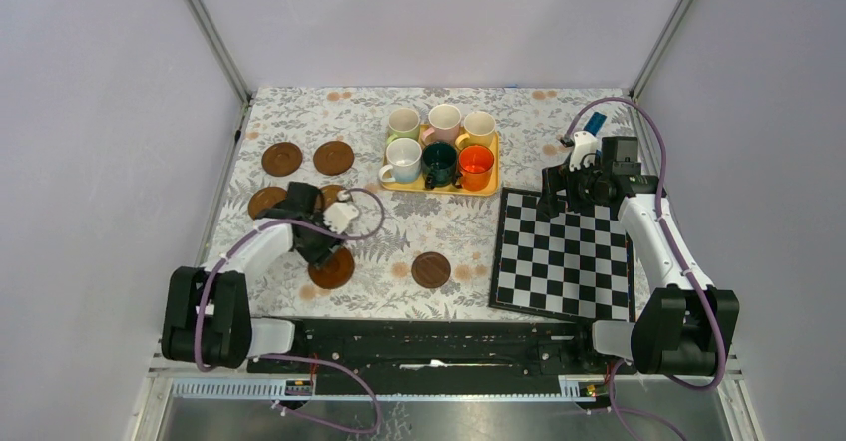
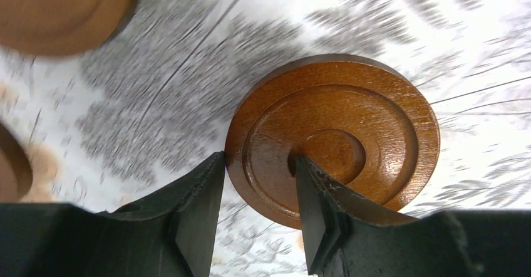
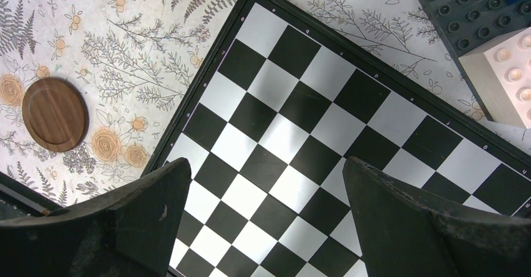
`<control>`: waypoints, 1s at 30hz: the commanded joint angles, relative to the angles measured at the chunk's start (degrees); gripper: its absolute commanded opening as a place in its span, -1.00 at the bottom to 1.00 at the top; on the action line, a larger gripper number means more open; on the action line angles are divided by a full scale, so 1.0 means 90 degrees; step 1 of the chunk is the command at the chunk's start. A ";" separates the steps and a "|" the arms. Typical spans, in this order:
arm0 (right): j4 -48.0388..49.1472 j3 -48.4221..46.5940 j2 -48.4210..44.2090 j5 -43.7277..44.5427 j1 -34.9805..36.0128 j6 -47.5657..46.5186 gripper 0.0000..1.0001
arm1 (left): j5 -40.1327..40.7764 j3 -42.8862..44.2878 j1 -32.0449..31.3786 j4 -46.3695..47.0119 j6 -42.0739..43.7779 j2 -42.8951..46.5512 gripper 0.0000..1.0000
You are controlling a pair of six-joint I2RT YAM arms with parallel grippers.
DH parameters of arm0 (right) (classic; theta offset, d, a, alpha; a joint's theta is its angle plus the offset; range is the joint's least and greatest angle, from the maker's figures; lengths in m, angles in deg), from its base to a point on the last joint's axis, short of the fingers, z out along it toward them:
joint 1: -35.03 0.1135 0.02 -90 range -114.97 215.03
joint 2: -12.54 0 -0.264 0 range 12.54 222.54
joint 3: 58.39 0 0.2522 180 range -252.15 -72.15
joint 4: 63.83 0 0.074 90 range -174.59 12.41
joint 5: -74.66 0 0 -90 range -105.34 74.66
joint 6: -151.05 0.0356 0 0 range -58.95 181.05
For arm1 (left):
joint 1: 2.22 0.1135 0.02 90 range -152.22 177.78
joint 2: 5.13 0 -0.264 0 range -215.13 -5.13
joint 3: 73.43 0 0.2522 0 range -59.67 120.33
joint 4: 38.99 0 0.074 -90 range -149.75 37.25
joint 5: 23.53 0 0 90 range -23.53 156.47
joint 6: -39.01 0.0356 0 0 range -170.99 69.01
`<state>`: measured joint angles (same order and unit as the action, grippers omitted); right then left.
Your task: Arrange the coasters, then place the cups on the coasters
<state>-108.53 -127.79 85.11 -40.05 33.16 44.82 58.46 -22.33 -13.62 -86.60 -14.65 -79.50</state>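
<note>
Left of the tray [image 1: 431,188], we pinch a coaster's [image 2: 350,133] rim.
Being flat, it offers only an edge to our left gripper [image 2: 260,164]; our right gripper [image 3: 266,183] hangs wide open.

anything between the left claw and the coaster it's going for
Nothing visible does. The left claw is on the coaster, its jaws either side of the rim, one outside the edge and one on the recessed top. The neighbouring coasters lie apart from it on the tablecloth.
</note>
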 commanded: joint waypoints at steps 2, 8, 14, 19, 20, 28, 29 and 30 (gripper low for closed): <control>0.0101 -0.0010 -0.0119 -0.0127 0.0027 -0.0032 0.97 | -0.0203 0.0033 0.1854 -0.0240 0.1027 -0.0132 -0.09; 0.0101 0.0019 -0.0160 -0.0121 0.0032 -0.0073 0.97 | -0.0384 0.0450 0.3581 -0.0306 0.1662 -0.0711 -0.10; 0.0100 0.0002 -0.0119 -0.0154 0.0032 -0.0052 0.97 | -0.0489 0.0888 0.4680 -0.0224 0.1877 -0.1143 -0.11; 0.0118 -0.0043 -0.0054 -0.0150 0.0032 -0.0026 0.97 | -0.0569 0.0974 0.5100 -0.0186 0.2020 -0.1187 -0.11; 0.0099 -0.0067 -0.0029 -0.0147 0.0032 -0.0032 0.97 | -0.0559 0.0961 0.5120 -0.0135 0.2014 -0.1186 -0.11; 0.0091 -0.0154 0.0081 -0.0092 0.0032 -0.0033 0.97 | -0.0408 0.1384 0.5159 0.0227 0.1716 -0.1618 -0.10; 0.0088 -0.0169 0.0081 -0.0096 0.0032 -0.0035 0.97 | -0.0425 0.1455 0.5162 0.0224 0.1688 -0.1668 -0.10; 0.0086 -0.0159 0.0060 -0.0105 0.0032 -0.0033 0.97 | -0.0439 0.1510 0.5164 0.0225 0.1659 -0.1716 -0.09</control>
<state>-108.49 -127.59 85.46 -40.11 33.16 44.80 53.56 -11.44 32.28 -89.00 0.23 -92.19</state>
